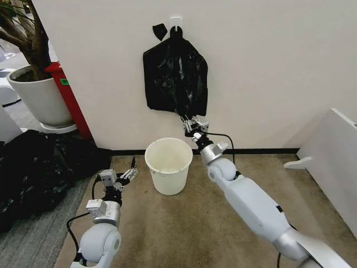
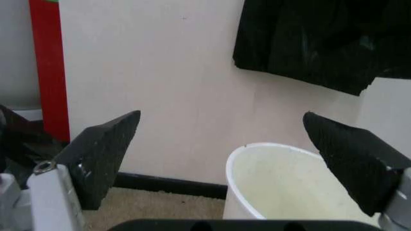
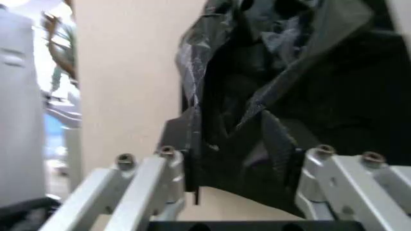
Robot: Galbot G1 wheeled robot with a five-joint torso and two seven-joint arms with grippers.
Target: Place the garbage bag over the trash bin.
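The garbage bag (image 1: 175,75) hangs on the cream wall (image 1: 268,61) from a small white hook (image 1: 175,21). It is black, glossy and full of wrinkles, and its lower edge is above the trash bin (image 1: 168,166). The trash bin stands on the brown carpet (image 1: 195,223), close to the dark baseboard of the wall, and it is upright with its opening to the top. Inside it looks bare.

The right hand (image 1: 193,124) is raised to the bottom edge of the garbage bag, above the far rim of the trash bin. In the right wrist view its two fingers (image 3: 172,171) stand on both sides of the lower part of the bag (image 3: 270,96), and black plastic lies between them. The fingers are still a little apart, and I cannot tell for sure if they already pinch the plastic or only surround it.

The left hand (image 1: 120,176) is low, just left of the trash bin and not touching it. Its fingers are spread wide. In the left wrist view the two dark pads (image 2: 103,154) are far from each other, with the wall and the rim of the trash bin (image 2: 276,180) between them.

On the left of the robot there is a big mass of black plastic sheeting (image 1: 39,167) on the floor, and behind it a white plant pot (image 1: 39,95) with a tree and a red stand (image 1: 70,97).
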